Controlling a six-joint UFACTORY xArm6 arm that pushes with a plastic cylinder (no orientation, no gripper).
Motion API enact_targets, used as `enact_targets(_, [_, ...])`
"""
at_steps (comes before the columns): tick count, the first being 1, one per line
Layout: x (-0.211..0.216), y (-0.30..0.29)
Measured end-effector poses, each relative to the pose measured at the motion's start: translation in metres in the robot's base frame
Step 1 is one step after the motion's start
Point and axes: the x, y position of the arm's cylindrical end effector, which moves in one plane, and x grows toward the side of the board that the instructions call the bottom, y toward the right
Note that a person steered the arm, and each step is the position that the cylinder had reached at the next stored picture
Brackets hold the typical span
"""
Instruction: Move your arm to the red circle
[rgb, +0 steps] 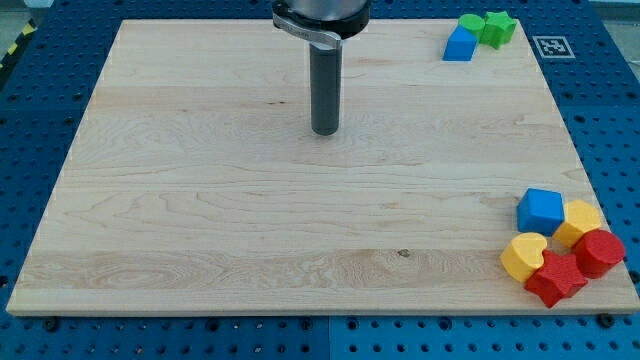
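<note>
Your tip (324, 131) sits upper-centre on the desk (200, 200), touching nothing. No claw fitted, so no claw state to tell. Red circle (600, 252) lies at four o'clock, well away from your tip, packed against the yellow block (579, 220) and red star (555, 279); approach gently.

Eight blocks lie on the wooden board (200, 200), counted by colour as two red, two yellow, two blue and two green. The reds are a red circle (600, 252) and a red star (555, 279); the yellows are a yellow heart (523, 255) and a yellow hexagon (579, 220). The blues are a blue cube (541, 211) and a blue block (459, 45), and the green star (498, 27) and green block (470, 22) sit so close that their shapes are probably, not certainly, distinct.
</note>
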Motion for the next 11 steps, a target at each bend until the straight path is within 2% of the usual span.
enact_targets(1, [0.000, 0.000])
enact_targets(2, [0.000, 0.027])
enact_targets(4, [0.018, 0.208])
enact_targets(5, [0.070, 0.280])
enact_targets(6, [0.126, 0.316])
enact_targets(7, [0.164, 0.339])
enact_targets(10, [0.174, 0.317])
enact_targets(11, [0.201, 0.318])
